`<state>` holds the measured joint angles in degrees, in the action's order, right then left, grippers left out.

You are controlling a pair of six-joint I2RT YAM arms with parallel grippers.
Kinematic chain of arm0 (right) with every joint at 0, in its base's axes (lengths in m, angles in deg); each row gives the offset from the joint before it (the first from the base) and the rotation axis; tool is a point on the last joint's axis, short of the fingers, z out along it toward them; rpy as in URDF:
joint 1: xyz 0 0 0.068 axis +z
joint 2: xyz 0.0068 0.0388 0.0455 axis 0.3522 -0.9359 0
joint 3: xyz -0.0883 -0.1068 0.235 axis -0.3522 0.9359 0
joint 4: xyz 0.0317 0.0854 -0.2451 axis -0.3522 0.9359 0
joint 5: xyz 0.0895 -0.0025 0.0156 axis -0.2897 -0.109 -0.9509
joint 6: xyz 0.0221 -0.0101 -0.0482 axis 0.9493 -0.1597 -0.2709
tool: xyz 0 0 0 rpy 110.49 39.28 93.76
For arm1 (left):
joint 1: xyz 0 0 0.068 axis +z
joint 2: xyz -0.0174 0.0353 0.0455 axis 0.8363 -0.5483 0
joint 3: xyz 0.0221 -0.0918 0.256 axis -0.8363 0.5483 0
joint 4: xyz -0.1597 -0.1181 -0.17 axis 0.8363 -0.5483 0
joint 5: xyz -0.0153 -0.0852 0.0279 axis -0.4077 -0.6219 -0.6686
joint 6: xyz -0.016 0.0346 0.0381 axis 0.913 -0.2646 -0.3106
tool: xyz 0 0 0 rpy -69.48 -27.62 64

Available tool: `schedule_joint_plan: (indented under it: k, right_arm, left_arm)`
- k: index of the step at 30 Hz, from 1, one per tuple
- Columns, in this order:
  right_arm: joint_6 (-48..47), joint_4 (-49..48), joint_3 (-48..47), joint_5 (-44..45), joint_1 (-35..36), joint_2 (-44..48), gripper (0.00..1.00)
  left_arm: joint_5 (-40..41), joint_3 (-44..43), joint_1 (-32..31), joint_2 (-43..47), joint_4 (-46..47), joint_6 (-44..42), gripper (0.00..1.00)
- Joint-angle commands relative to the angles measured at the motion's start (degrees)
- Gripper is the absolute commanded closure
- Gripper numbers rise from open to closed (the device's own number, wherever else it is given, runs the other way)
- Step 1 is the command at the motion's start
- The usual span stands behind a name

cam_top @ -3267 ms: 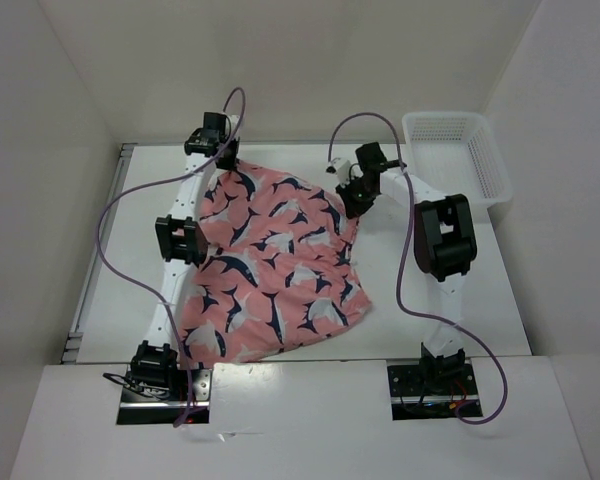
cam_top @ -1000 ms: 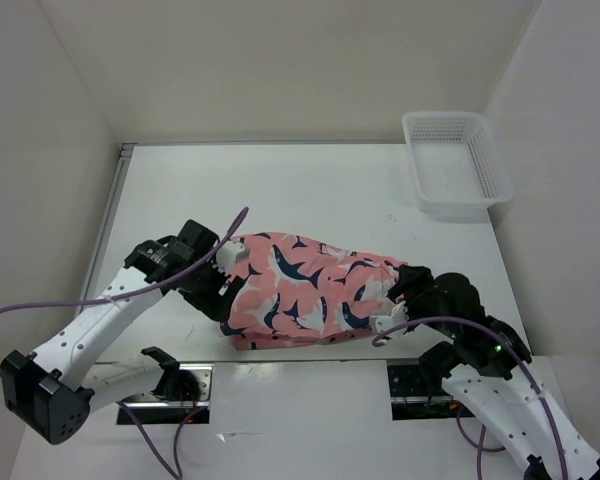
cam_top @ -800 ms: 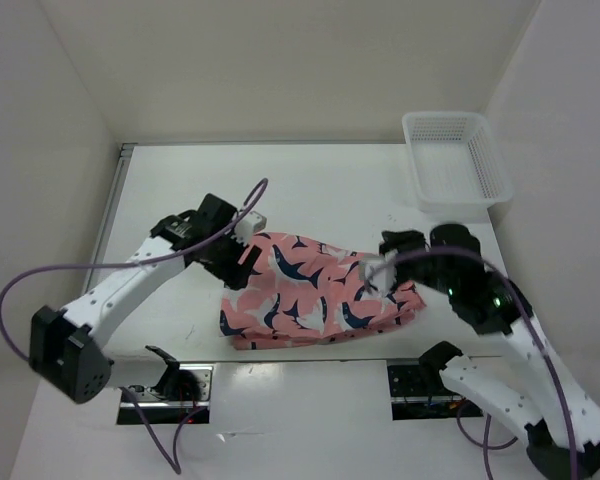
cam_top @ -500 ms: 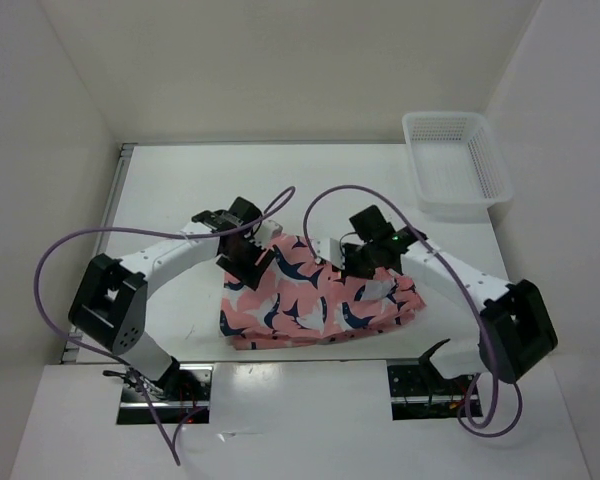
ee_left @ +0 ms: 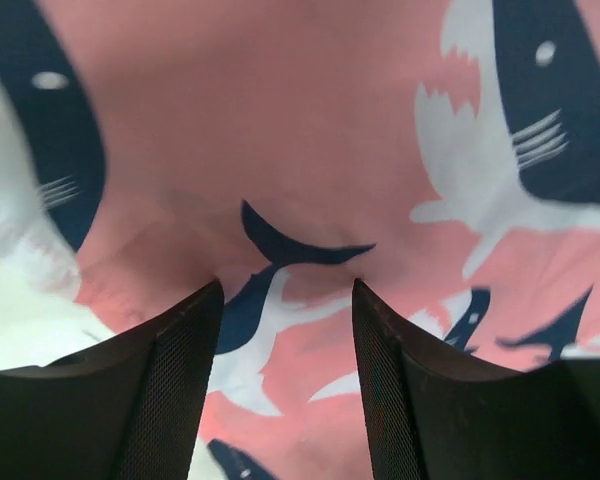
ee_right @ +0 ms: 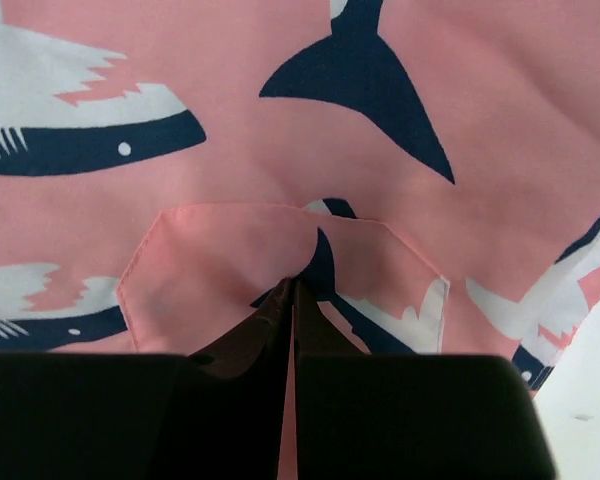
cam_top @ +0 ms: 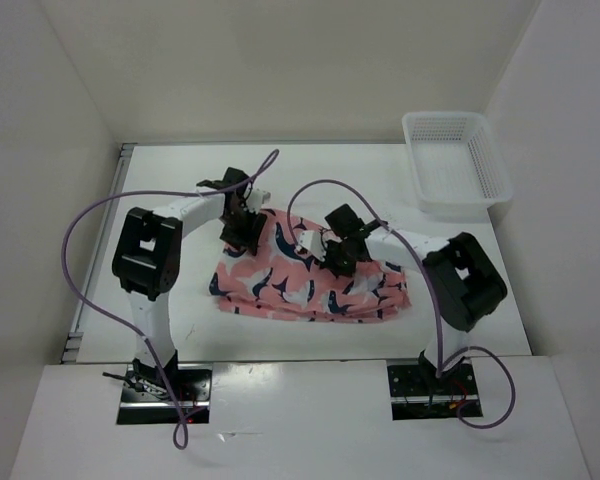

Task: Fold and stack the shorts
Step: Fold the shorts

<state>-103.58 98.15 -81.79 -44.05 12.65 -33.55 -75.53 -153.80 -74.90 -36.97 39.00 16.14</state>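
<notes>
Right tool (ee_right: pixel 292 288) clenched on shorts (cam_top: pixel 310 285), left tool (ee_left: pixel 286 292) released.
Right's black fingers (ee_right: pixel 248 342) pinch a pucker at the pocket flap; left's stand apart, tips against soft cloth. Shorts lie as a rumpled coral oblong, navy-and-white shark print, mid smooth white surface (cam_top: pixel 330 180).

this looks like a robotics lab test cell: a white table (cam_top: pixel 180 190) boxed in by plain white panel walls (cam_top: pixel 280 70), a left arm (cam_top: pixel 145 260) and a right arm (cam_top: pixel 460 280) bolted to metal base plates (cam_top: pixel 165 385) at its near edge, purple cables (cam_top: pixel 80 250) looping off them, and a white mesh basket (cam_top: pixel 442 115) at the far right corner.
</notes>
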Motion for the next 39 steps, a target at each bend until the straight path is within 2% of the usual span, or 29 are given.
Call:
schedule_joint_plan:
  k: [1,4,7,10,12,14,16,18,22,23,25,28,31,32,39]
  right_arm:
    - [5.2,-8.8,-6.9,5.4,-1.0,-7.4,0.94]
    - [9.7,-11.6,-18.5,9.0,-3.1,-16.0,0.94]
    - [12.3,-12.2,-35.7,13.3,-4.7,-23.9,0.94]
    - [15.5,-8.7,-48.8,12.7,-6.3,-30.2,0.94]
    - [18.1,-8.7,-50.6,12.7,-6.3,-29.4,0.88]
    - [21.6,-8.8,-50.6,10.9,-6.3,-27.1,0.7]
    - [25.8,-8.3,-46.9,9.4,-6.3,-21.7,0.6]
    - [28.3,-7.8,-40.1,9.4,-6.3,-14.7,0.58]
    - [29.7,-5.0,-27.4,6.8,-9.7,-3.0,0.51]
    - [28.8,-2.9,-25.3,5.5,-10.9,-1.1,0.51]
    - [19.3,-1.0,-18.8,5.8,-12.3,3.6,0.5]
    - [7.2,0.3,-11.7,8.2,-12.3,7.8,0.47]
    - [2.5,4.6,-11.2,7.3,-12.3,7.8,0.43]
    - [1.4,4.6,-9.9,7.3,-12.3,7.3,0.39]
    - [-4.8,3.3,-5.7,11.8,-12.3,7.3,0.35]
  left_arm:
    - [2.7,-6.4,3.2,-7.6,6.3,-0.6,0.37]
    - [4.1,-16.2,5.7,-12.4,5.0,-0.6,0.37]
    - [4.1,-22.8,7.0,-15.7,3.4,-0.6,0.37]
    - [4.6,-27.7,7.5,-16.3,2.8,-0.6,0.37]
    - [4.6,-29.0,7.5,-14.2,2.1,-0.6,0.37]
    - [3.0,-29.0,8.0,-9.8,2.1,-0.6,0.33]
    - [2.2,-28.5,8.0,-7.1,1.1,-0.6,0.32]
    - [1.7,-27.1,8.6,-3.0,-1.1,-0.6,0.32]
    - [2.3,-15.0,8.6,6.3,-2.8,-0.6,0.32]
    - [3.4,-8.6,8.6,7.7,-2.8,-0.6,0.32]
    - [4.9,-3.2,8.1,11.3,-3.3,-0.6,0.38]
    - [6.0,1.3,7.5,14.3,-6.2,-0.6,0.39]
    - [7.9,3.1,8.0,15.4,-7.1,-0.6,0.37]
    - [9.1,4.1,8.0,15.4,-7.1,-0.6,0.37]
    - [12.3,11.3,7.0,15.9,-0.2,-0.6,0.33]
